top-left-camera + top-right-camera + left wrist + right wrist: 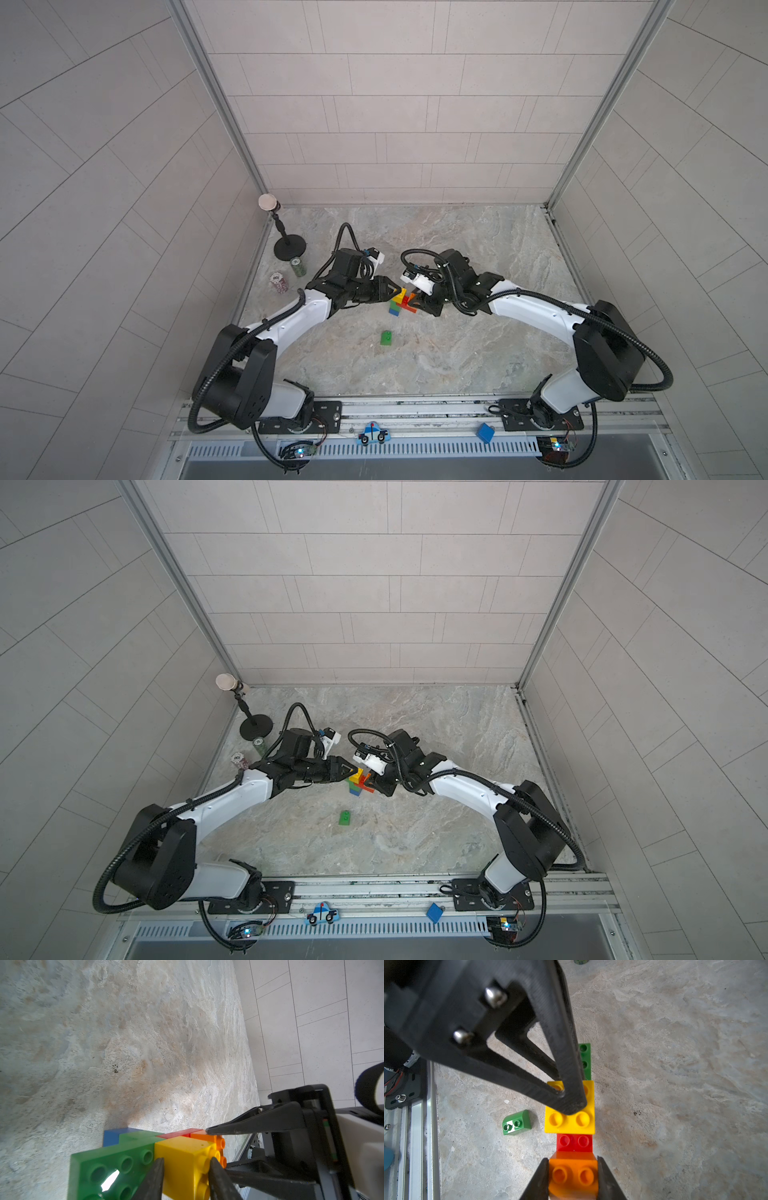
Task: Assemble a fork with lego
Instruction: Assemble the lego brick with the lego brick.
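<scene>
Now both arms rise from their bases on the near rail [415,409], elbows thrown outward, then fold inward so the forearms run low over the table [478,357] toward each other. Their wrists meet near the table's middle, almost tip to tip, and the fork [400,302] sits between them.

The left pincer [187,1160] comes in from the left, rolled on its side, and pinches the yellow brick [182,1149]. One finger [154,1178] sits at the seam with the long green brick [108,1167], and the other lies on the yellow studs. The right pincer [572,1159] reaches in from the opposite side, tipped downward, and pinches the orange brick [573,1176] by its two flanks, both fingers flat against it.

From the right wrist the bricks stand in one line: orange, then the red brick [574,1142], then yellow, then the long green one partly behind the left finger. A blue brick [112,1136] shows at the stem end, low by the table. Whether the fork rests on the table or hangs just clear I cannot tell.

One small green brick [386,338] lies loose on the table, apart from the fork, on the side nearer the rail.
</scene>
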Robot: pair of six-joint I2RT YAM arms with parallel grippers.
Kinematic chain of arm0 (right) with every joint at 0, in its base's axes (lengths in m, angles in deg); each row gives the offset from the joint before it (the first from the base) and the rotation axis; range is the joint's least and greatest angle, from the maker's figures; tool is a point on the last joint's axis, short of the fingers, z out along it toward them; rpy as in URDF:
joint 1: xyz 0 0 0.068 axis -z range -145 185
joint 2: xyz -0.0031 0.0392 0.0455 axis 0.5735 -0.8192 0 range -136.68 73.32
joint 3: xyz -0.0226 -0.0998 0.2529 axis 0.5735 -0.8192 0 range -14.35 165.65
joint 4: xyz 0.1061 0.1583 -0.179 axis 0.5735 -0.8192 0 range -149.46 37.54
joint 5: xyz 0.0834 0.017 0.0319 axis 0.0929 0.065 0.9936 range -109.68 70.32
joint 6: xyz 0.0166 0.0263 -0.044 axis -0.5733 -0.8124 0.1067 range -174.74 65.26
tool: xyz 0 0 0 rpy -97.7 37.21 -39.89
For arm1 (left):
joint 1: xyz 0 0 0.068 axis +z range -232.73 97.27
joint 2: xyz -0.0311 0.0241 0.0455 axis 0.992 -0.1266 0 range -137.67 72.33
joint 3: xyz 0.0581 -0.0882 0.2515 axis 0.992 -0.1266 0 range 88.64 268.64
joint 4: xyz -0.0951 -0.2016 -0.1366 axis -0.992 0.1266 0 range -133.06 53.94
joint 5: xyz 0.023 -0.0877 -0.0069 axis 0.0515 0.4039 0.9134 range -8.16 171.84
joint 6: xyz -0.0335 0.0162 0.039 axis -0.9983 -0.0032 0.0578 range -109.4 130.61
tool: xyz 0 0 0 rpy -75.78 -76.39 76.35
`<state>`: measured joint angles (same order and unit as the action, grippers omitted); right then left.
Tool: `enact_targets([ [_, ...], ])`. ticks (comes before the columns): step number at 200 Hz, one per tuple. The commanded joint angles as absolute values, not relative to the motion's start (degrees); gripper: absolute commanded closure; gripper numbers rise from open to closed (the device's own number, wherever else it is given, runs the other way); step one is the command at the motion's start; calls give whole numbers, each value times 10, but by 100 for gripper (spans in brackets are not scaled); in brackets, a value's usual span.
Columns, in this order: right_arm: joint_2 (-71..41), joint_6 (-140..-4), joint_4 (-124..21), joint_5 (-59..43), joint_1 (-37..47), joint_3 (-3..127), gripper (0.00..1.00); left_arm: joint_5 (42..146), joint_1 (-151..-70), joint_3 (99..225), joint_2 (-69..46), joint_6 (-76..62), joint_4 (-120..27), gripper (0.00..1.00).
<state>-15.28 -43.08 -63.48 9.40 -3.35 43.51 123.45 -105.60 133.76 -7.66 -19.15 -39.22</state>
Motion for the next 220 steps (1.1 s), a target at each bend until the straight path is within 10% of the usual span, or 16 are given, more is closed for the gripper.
enact_targets([
  [1,-148,-432,-663,92,-36,442,63,1225,-1052,1341,-90,-183,-362,62],
  [80,-135,-450,-653,97,-35,454,1,1225,-1051,1340,-87,-184,-362,62],
  [220,16,-1016,-474,-135,-40,272,0,1220,-1044,1332,-87,-188,-365,62],
])
